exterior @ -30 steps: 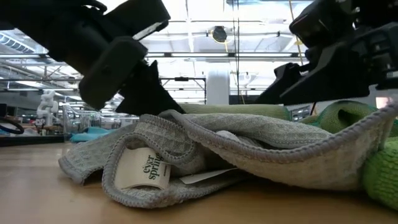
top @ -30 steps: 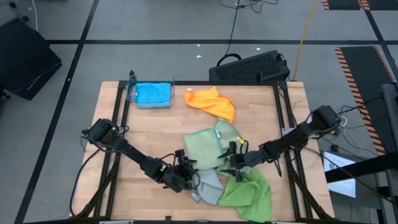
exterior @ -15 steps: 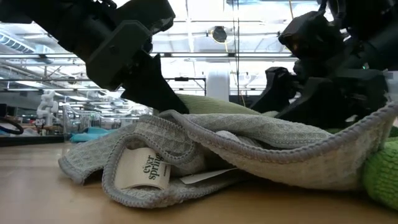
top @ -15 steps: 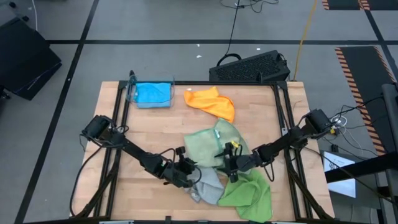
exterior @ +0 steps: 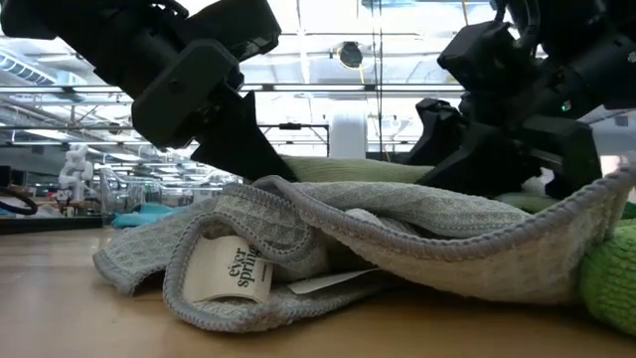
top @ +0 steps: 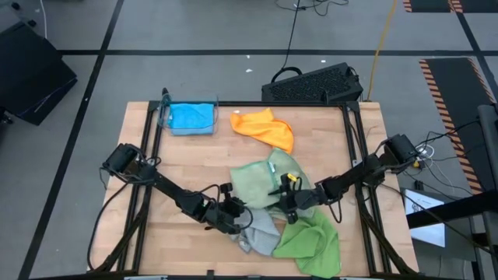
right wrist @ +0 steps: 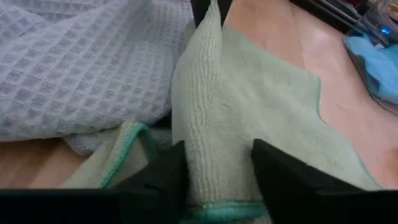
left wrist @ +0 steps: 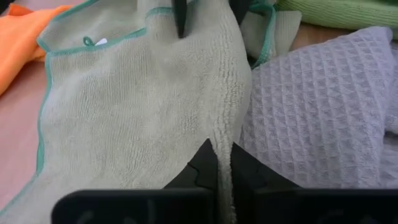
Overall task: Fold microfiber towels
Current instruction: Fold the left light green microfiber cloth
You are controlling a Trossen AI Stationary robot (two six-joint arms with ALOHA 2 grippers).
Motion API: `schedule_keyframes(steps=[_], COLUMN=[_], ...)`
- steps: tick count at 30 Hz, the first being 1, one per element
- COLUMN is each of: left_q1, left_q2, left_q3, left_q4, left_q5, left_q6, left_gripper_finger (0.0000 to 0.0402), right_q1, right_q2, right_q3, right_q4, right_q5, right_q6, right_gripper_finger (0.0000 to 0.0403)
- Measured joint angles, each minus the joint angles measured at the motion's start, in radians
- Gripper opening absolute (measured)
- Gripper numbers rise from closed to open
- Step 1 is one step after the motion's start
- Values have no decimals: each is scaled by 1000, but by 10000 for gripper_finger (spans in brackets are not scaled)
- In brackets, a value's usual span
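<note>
My left gripper [left wrist: 219,163] is pinching the near edge of the pale sage green microfiber towel [top: 253,185], fingers clenched tight on its fold. My right gripper [right wrist: 214,163] is straddling the same towel's right edge, fingers part-closed with cloth between them; whether they're gripping I cannot tell. The towel is lying mid-bench, overlapping the light grey waffle-weave towel [top: 261,231] and bright green towel [top: 315,239] nearer; orange towel [top: 266,127] and bright blue towel [top: 191,117] far side.
</note>
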Motion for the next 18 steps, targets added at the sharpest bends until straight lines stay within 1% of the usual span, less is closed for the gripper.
schedule_keyframes(steps=[3, 5, 6, 7, 11, 15, 17, 18], left_q1=[3, 2, -1, -6, -40, -45, -37, -32], left_q2=[0, 0, 0, 0, 0, 13, 35, 43], left_q3=[0, 0, 0, 0, 25, 27, 26, 24], left_q4=[-14, -20, -19, -14, 8, 44, 31, 21], left_q5=[-1, -28, -55, -86, -164, -171, -156, -147], left_q6=[-24, -37, -46, -48, -2, 10, 5, 4], left_gripper_finger=[9, 26, 40, 57, 143, 227, 254, 261], right_q1=[-8, -14, -16, -18, -33, -43, -48, -52], right_q2=[0, 0, 0, 0, 0, 0, 0, 0], right_q3=[0, 0, 0, 0, 0, 0, 0, 0], right_q4=[0, 0, 0, 0, 1, 4, 15, 18], right_q5=[-23, -52, -56, -59, -81, -84, -88, -99], right_q6=[-6, -3, 3, 10, 63, 90, 90, 93], right_gripper_finger=[77, 29, 16, 11, 22, 13, 6, 6])
